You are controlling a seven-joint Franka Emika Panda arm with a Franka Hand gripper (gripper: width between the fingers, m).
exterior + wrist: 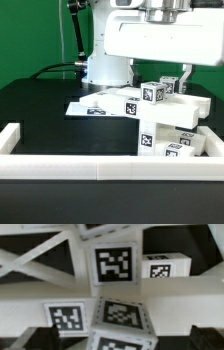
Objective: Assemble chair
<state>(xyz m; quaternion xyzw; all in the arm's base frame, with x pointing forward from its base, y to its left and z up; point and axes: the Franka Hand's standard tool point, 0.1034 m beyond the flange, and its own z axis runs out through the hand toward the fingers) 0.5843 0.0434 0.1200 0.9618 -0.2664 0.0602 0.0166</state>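
The chair [160, 125] stood partly built at the exterior view's lower right, on the black counter [45, 115] against the border rail [100, 165]. My pincer [112, 339] hung spread apart above it, empty (several parts looked joined; how many remained, I couldn't tell).

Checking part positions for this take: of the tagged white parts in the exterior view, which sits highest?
The small cube at the top of the white stack. Its dark tag faces the camera, and every other tagged part lies lower, including the flat marker board on the table.

A robotics lab. A white robot arm [110, 60] stands on a black table [40, 110] edged by a white border rail [60, 165], before a green backdrop [30, 40]. Parts carry square marker tags [113, 263].
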